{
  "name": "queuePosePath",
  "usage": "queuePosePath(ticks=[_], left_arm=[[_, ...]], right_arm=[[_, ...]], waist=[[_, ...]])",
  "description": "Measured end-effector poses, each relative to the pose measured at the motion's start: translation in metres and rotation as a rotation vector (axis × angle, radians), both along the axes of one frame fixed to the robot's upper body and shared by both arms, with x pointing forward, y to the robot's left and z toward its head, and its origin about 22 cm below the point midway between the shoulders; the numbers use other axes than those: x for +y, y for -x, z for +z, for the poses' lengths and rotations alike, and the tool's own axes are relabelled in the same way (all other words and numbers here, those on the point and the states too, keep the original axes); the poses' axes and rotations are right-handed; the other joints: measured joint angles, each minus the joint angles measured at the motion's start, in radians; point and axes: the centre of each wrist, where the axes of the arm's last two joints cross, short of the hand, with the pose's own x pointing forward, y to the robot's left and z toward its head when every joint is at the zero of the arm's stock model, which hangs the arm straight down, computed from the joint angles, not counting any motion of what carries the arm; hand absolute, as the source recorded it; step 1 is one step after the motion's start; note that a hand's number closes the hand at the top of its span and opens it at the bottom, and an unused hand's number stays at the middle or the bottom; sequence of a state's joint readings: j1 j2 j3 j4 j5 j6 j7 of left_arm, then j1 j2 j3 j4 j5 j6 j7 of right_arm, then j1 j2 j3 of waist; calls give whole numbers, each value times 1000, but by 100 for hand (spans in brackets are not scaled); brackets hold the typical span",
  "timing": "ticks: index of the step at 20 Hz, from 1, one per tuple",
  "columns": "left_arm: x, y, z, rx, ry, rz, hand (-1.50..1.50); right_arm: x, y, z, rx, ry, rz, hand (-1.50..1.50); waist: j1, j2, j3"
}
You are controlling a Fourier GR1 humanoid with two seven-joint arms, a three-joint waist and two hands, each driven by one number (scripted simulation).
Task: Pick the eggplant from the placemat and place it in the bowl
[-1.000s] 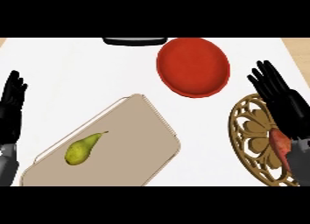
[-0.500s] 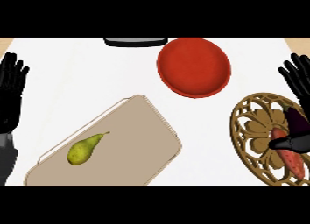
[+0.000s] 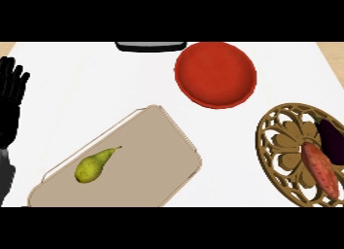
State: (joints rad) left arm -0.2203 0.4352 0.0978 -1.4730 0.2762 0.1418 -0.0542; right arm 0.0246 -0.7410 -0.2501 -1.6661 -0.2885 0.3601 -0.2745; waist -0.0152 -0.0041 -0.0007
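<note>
Left hand [image 3: 4,109] rests open at the left edge, fingers straight and pointing up, holding nothing. Right of it a tan board [image 3: 153,146] carries a yellow-green pear [image 3: 94,165], with a black object [image 3: 151,46] at the counter's far edge and a red bowl [image 3: 216,73] further right. Farthest right, the dark purple eggplant [image 3: 334,141] lies on the round openwork placemat [image 3: 284,141], just beside a reddish sweet potato [image 3: 319,170] and apart from the bowl.

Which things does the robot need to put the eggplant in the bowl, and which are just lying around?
Needed: eggplant, red bowl.
Just lying around: round placemat under the eggplant, pear, tan board under the pear, reddish vegetable beside the eggplant, black thing at the far edge.
</note>
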Motion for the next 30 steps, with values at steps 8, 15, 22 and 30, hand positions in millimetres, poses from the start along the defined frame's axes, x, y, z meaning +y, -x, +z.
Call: queuePosePath(ticks=[8,15,22,30], left_arm=[[1,1,-3,-10,3,-7,0],[-5,-4,-6,-11,3,-21,0],[-3,-3,0,-11,7,-30,0],[-10,-6,1,-14,6,-28,0]], right_arm=[[-44,6,82,201,373,-26,-150],[-54,1,117,390,623,89,-150],[-69,-7,95,468,725,73,-150],[-65,-26,52,507,756,80,-150]], waist=[[10,4,0],[19,7,1],[25,6,1],[24,6,1]])
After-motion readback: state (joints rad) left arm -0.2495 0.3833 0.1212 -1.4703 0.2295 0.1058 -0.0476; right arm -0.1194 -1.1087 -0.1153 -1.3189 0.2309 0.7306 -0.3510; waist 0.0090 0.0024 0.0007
